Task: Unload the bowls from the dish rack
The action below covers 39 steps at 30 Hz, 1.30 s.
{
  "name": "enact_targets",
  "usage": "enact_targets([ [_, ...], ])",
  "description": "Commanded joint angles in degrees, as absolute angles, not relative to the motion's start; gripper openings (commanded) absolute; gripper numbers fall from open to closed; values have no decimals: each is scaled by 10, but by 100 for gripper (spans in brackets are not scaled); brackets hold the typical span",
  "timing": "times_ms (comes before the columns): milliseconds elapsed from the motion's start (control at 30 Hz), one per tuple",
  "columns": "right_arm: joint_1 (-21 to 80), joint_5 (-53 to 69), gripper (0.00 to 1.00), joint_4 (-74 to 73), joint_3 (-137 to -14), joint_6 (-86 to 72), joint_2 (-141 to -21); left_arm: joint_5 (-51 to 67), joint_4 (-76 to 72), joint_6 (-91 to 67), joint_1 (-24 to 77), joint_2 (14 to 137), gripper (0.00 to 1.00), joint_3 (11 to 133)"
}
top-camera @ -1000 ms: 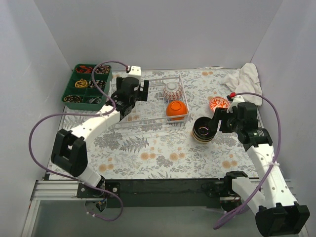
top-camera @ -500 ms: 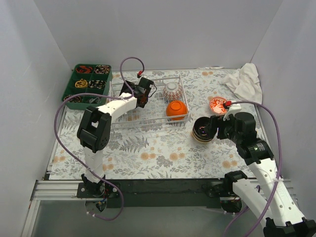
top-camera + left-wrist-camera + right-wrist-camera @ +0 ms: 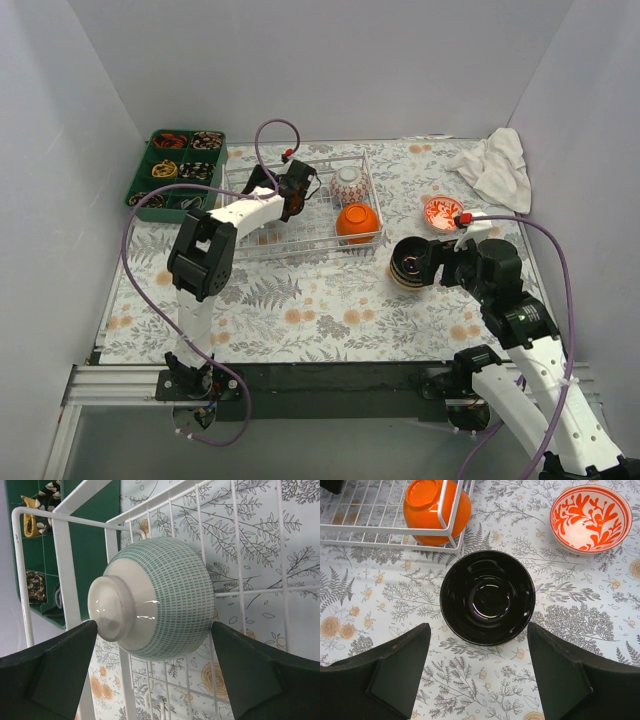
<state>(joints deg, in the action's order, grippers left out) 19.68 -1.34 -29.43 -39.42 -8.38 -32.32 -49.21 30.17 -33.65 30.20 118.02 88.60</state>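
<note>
The white wire dish rack [image 3: 300, 215] holds an orange bowl [image 3: 357, 222] and a red-patterned white bowl [image 3: 348, 183]. My left gripper [image 3: 292, 192] reaches into the rack and hides a third bowl from the top view. In the left wrist view a pale green bowl [image 3: 160, 597] lies tilted, foot towards me. It sits between my open left gripper's [image 3: 154, 627] fingers, ungripped. My right gripper [image 3: 432, 262] is open just right of a dark brown bowl [image 3: 410, 260] on the table. The right wrist view shows that bowl [image 3: 487, 597] ahead of the gripper [image 3: 479, 630].
A red-patterned bowl [image 3: 443, 211] stands on the table right of the rack and also shows in the right wrist view [image 3: 590, 515]. A green compartment tray [image 3: 175, 175] sits at the far left. A white cloth [image 3: 493, 165] lies at the far right.
My left arm has folded inward and its gripper has moved right inside the rack. My right gripper has shifted slightly beside the dark brown bowl, which stays in place.
</note>
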Motion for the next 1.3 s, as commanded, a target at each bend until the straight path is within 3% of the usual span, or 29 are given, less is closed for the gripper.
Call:
enact_targets([
  [0,205,-30,85,-258,-385,-79,-308,-516,309,-338,301,1196,98,905],
  [167,209,-39,84,-253,-376,-79,-292,-513,308,-334,301,1213,93,909],
  [300,210,-40,83,-251,-374,-78,-286,-505,311,-342,306,1204,83,912],
  [400,212,-40,82,-249,-370,-79,-279,-511,310,-337,312,1199,73,914],
  [600,212,-40,82,-243,-365,-76,-265,-535,314,-330,329,1185,42,924],
  [867,214,-24,82,-243,-366,-76,-266,-542,316,-326,352,1158,32,955],
  [1267,214,68,82,-236,-386,-76,-297,-459,337,-399,348,1110,3,966],
])
